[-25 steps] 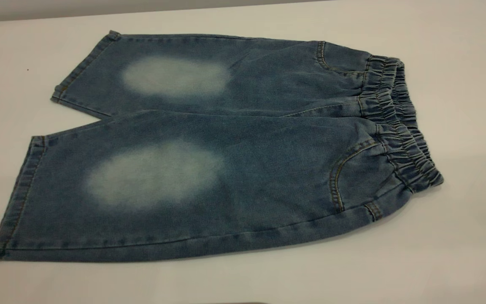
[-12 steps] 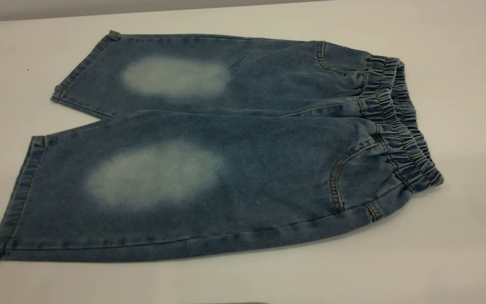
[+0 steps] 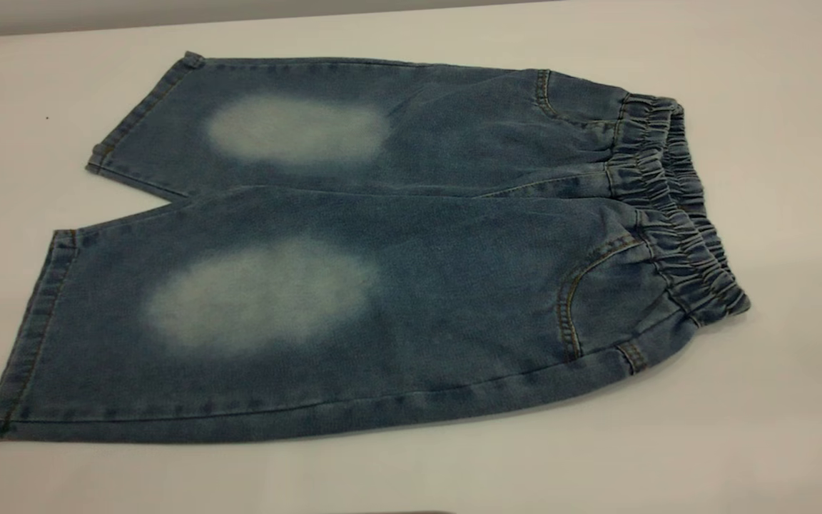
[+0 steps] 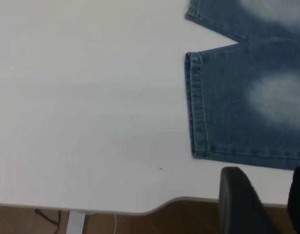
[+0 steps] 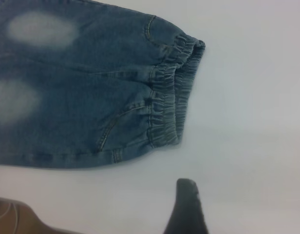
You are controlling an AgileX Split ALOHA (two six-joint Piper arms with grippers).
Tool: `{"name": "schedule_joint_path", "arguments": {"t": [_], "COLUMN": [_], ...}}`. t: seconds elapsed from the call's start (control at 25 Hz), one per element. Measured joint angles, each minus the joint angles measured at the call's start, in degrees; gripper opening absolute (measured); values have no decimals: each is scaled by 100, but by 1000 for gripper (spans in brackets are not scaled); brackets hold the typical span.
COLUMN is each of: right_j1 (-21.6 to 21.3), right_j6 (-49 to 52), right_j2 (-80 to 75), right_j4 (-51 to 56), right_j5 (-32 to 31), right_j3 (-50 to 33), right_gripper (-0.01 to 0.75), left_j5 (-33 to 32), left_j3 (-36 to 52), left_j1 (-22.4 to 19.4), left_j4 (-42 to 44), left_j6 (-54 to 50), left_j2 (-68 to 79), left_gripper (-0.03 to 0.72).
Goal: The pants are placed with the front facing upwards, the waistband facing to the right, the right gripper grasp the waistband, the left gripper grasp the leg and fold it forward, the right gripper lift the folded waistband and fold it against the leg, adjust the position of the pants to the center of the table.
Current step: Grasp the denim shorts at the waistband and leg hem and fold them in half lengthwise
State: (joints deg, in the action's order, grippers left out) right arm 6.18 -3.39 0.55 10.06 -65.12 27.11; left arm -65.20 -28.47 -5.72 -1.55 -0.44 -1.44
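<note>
The blue denim pants (image 3: 411,285) lie flat on the white table (image 3: 775,428), front up, with a pale oval on each thigh. The gathered waistband (image 3: 675,214) points right and the leg hems (image 3: 33,335) point left. Neither gripper shows in the exterior view. In the left wrist view my left gripper (image 4: 266,171) hangs open over the table's near edge, short of the near leg's hem (image 4: 197,105). The right wrist view shows one black finger (image 5: 187,207) of my right gripper above bare table, apart from the waistband (image 5: 172,97), with nothing beside it.
The table's curved front edge (image 4: 140,210) shows in the left wrist view, with brown floor and a cable (image 4: 47,217) below. Bare white table surrounds the pants, widest to the right of the waistband. The back edge (image 3: 240,21) runs close behind the far leg.
</note>
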Motion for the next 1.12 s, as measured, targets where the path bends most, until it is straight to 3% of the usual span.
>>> {"name": "schedule_joint_path", "arguments": {"t": [0.72,0.92,1.12], "right_j1": [0,0,0], "right_j6": [236,339,-58], "right_j2": [-278,-1454,-2910], "right_j4": [458,702,1781], "right_j5": [159,488,1160], "right_j3": [7,10,10], "right_gripper": [419,463,533], "left_j5": [194,639,804], "left_j3": [-37,-381,-983], "left_j1": [0,0,0], "left_j4": [-608,-712,-807], "left_j6": [44,586,1462], "left_j2": [169,1301,2900], "left_gripper": [242,242,281]}}
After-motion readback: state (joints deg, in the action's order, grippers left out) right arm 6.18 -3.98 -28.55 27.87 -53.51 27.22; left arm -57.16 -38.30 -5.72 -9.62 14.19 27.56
